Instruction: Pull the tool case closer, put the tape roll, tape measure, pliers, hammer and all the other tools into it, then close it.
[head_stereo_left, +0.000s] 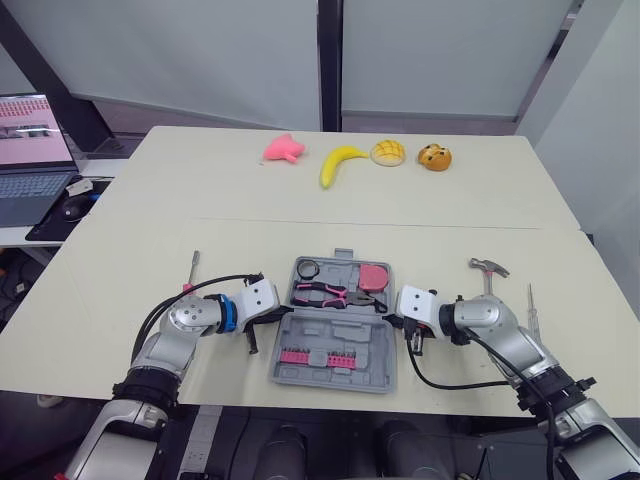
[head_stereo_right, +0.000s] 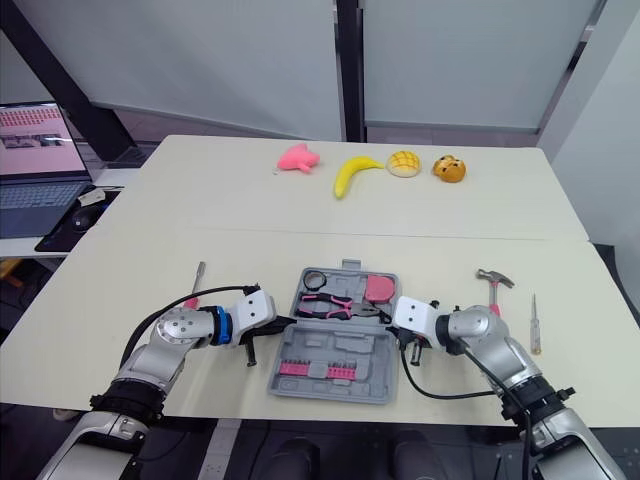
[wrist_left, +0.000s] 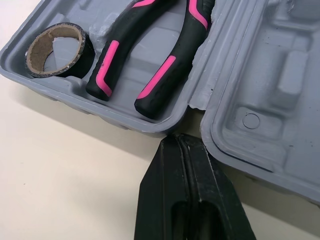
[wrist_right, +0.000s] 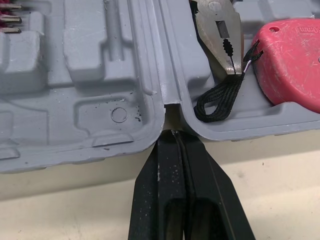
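Case position: tool case (head_stereo_left: 335, 333) is lying open and flat near the table's front edge, between both grippers.
Left gripper (wrist_left: 176, 142): fingers are pressing together on nothing, tips sitting at the left hinge gap.
Right gripper (wrist_right: 172, 135): likewise closed and empty, at the right hinge gap.
Loaded: tape roll (wrist_left: 86, 54), pliers (wrist_left: 114, 52) and tape measure (wrist_right: 292, 65) are lying in the far half.
Outstanding: hammer (head_stereo_left: 489, 272) is lying just right of the case.
Handling: the moulded shell is probably behaving as stiff, light and slippery. Gripping a side wall looks safer than the thin hinge.
Surface: pale table (head_stereo_left: 200, 200) is looking smooth, so sliding is likely.
Room: laptop (head_stereo_left: 30, 150) is sitting on a side desk, well apart.

In the case (head_stereo_left: 372, 366), tape roll (head_stereo_left: 307, 267), pliers (head_stereo_left: 325, 294) and tape measure (head_stereo_left: 373, 276) (hammer (head_stereo_left: 489, 270) on the table (head_stereo_left: 300, 200) to its right)
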